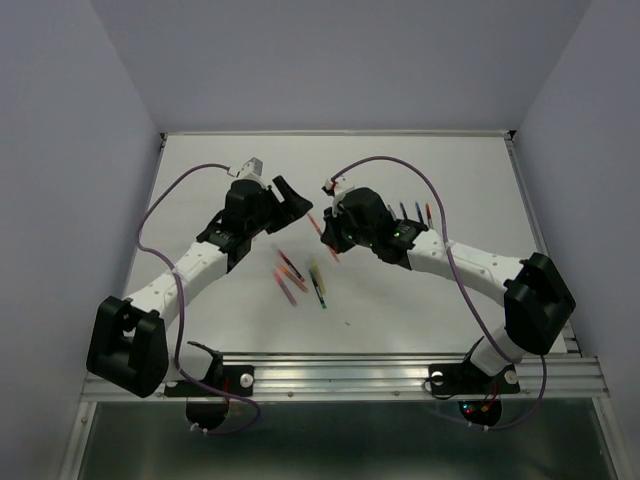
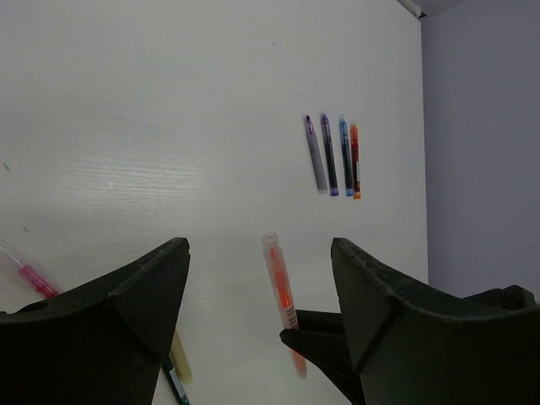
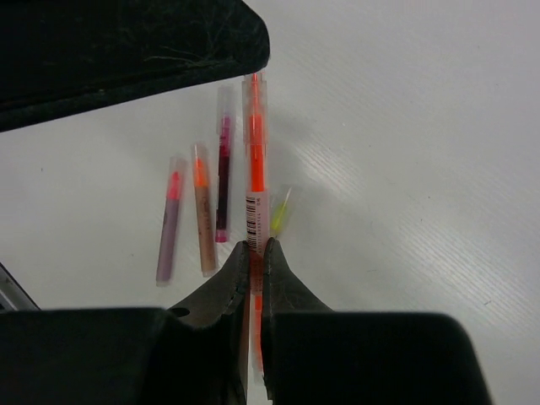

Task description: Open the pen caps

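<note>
The right hand point(image 3: 253, 253) pinches an orange pen point(image 3: 255, 169) tight, its pen cap point(image 3: 255, 93) pointing to 12 o'clock in the right wrist view. The left hand point(image 2: 257, 246) stands wide, flanking that cap without touching it. More pens point(image 1: 300, 275) lie on the tabletop point(image 1: 420, 300) at 6 o'clock of both hands.

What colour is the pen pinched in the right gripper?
Orange pen, clear barrel; right wrist view shows it best.

Between the matt black, faintly scuffed plastic right jaws, the orange pen point(image 3: 255, 152) shows a smooth, glossy, see-through plastic barrel and a printed label. Beneath the jaws, the white bench point(image 3: 422, 169) looks matt, with a fine ribbed grain.
</note>
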